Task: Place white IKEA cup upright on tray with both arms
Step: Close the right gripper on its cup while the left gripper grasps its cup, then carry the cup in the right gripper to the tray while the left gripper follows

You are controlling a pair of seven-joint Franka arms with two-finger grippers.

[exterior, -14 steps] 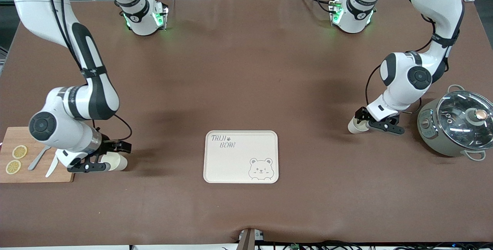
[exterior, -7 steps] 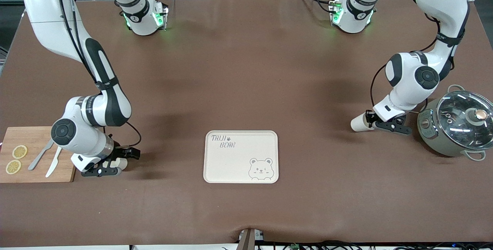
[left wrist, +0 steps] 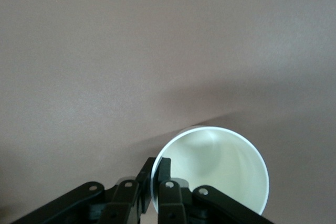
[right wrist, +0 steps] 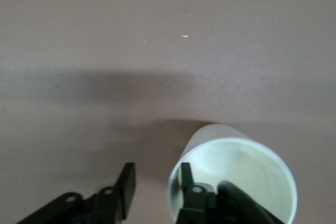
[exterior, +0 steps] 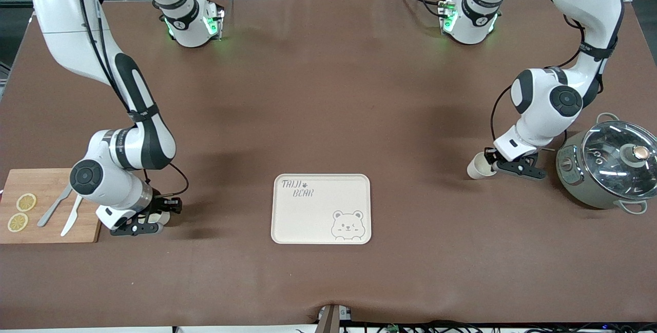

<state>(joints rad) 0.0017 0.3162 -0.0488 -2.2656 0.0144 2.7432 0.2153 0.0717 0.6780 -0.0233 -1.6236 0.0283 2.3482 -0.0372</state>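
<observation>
both arms bent low, each at a white cup.
left gripper (exterior: 491, 164) pinches pot-side cup (exterior: 476, 167) rim; right gripper (exterior: 154, 216) straddles board-side cup (right wrist: 233, 179) rim, fingers apart; tray (exterior: 321, 209) between.

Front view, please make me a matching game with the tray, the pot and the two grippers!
1 tray
2 pot
3 left gripper
4 right gripper

A open around the board-side cup rim, beside the cutting board
B has a glass lid
C shut on the pot-side cup rim
D shows a bear face

Pairs: 1-D, 2-B, 3-C, 4-A
</observation>
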